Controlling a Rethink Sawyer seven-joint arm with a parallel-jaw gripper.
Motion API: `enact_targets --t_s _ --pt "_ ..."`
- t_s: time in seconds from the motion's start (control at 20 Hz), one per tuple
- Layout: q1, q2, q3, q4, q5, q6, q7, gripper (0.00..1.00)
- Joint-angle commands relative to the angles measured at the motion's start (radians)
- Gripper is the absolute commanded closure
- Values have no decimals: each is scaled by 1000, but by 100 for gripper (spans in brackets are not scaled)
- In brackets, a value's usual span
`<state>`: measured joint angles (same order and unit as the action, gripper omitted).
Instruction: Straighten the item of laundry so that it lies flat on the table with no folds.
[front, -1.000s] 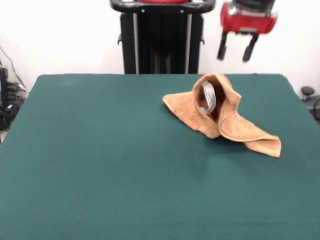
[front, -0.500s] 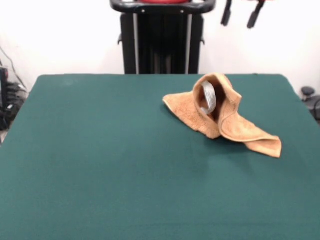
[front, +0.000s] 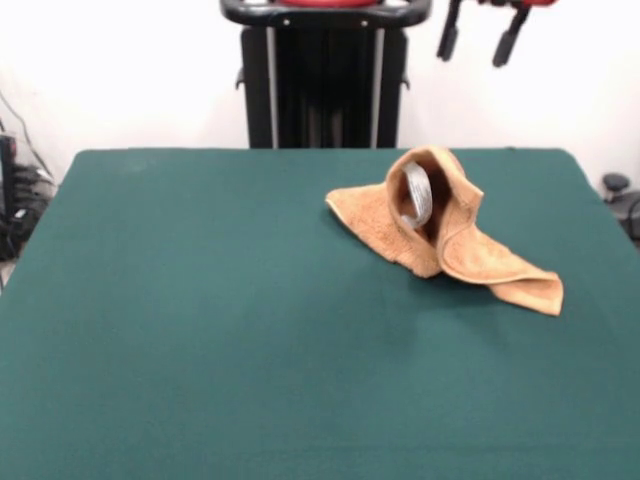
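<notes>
Towel lying on table, toward far edge and off to right of centre in front view. Not flat: bunched into a raised hump w/ a hollow at its top, a shiny woven band curling up inside that hollow. From hump, one flap spread left onto felt, another long fold trailing down-right away from hump, ending in a doubled-over corner. Gripper high above towel, just right of hump, only fingertips showing at top edge; fingers apart, nothing between them, well clear of cloth. Judged progress: little or none done, as far as visible. Left to do: collapse hump, open trailing fold, spread all corners out from hump till no creases. Plenty of bare felt around towel for spreading.
</notes>
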<state>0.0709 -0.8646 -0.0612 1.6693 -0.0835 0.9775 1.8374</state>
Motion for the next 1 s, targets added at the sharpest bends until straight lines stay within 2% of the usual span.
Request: enact_targets --t_s 0.05,0.3,1.0 --pt "-17 175 71 -105 -1 40 124 0" --pt "-29 253 74 -175 0 37 119 0" --pt "-39 405 67 -429 15 221 121 0"
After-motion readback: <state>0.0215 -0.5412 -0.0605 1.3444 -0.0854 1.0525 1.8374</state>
